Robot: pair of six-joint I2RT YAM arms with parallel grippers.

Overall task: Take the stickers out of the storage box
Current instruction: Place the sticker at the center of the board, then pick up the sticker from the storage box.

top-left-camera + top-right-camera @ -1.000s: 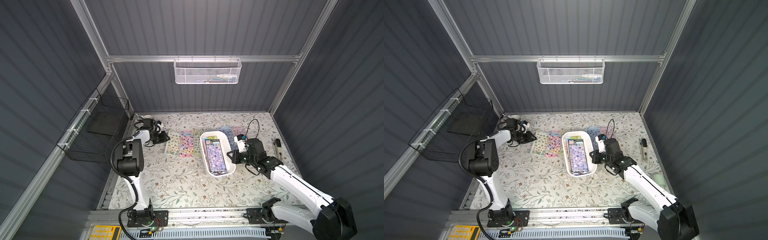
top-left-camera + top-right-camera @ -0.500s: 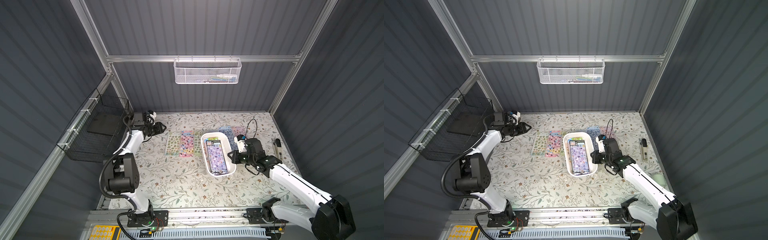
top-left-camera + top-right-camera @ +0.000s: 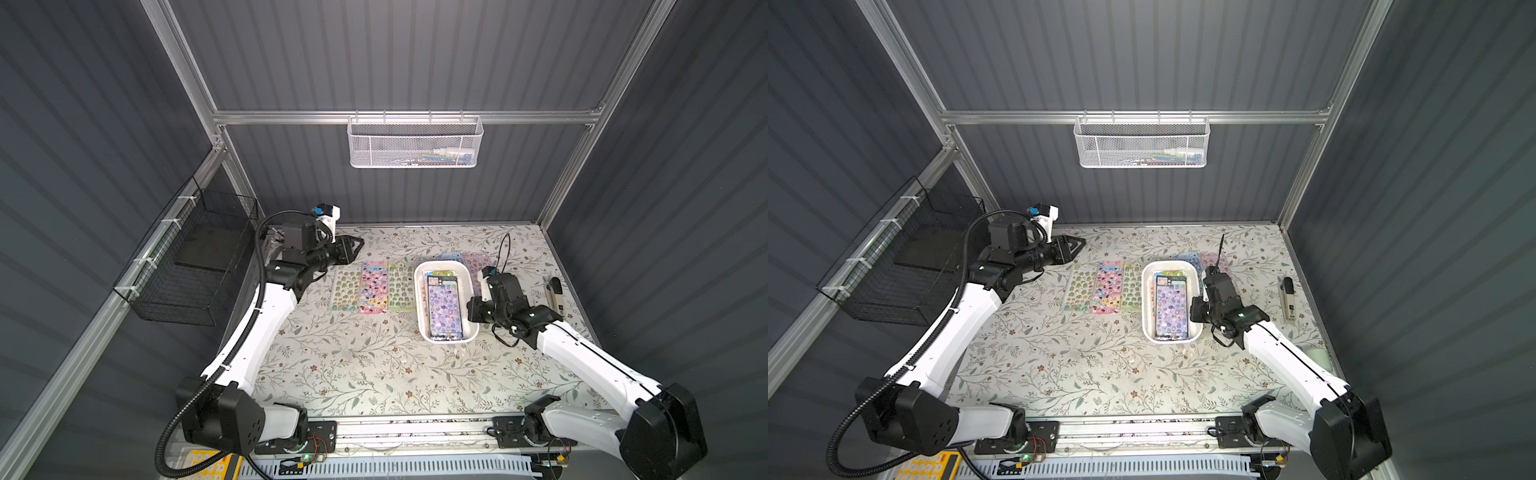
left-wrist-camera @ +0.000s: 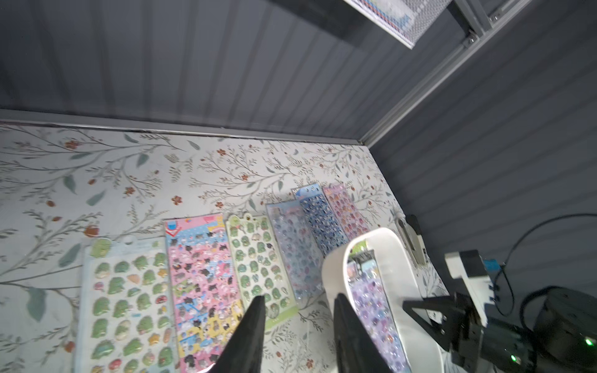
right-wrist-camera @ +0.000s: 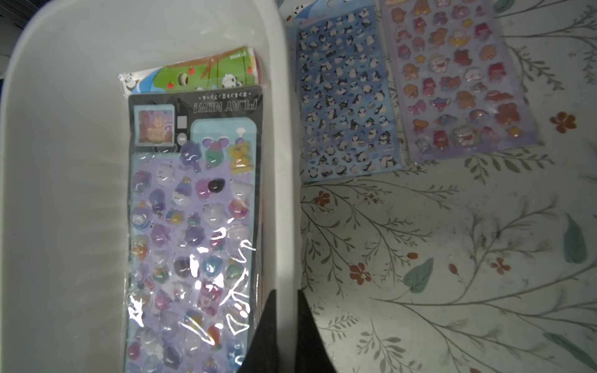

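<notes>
The white storage box [image 3: 420,307] [image 3: 1147,307] lies right of the table's middle. It holds stacked stickers topped by a purple sheet [image 3: 444,307] [image 5: 190,226], with a green panda sheet [image 5: 200,74] beneath. My right gripper [image 5: 287,292] [image 3: 471,309] is shut on the box's right wall, one finger inside and one outside. Three sticker sheets [image 3: 372,286] lie side by side left of the box. A blue penguin sheet [image 5: 345,97] and a pink-purple sheet [image 5: 458,80] lie behind its right side. My left gripper [image 4: 298,300] [image 3: 353,245] hangs open and empty above the table's back left.
A white mesh basket [image 3: 415,143] hangs on the back wall. On the left wall hangs a black wire basket [image 3: 195,266]. A small black-and-white tool [image 3: 557,295] lies near the right wall. A yellow calculator [image 3: 208,467] sits below the table's front edge.
My left arm has unfolded, and its gripper has risen and moved right toward the laid-out sheets. The right gripper has stayed on the box wall.
</notes>
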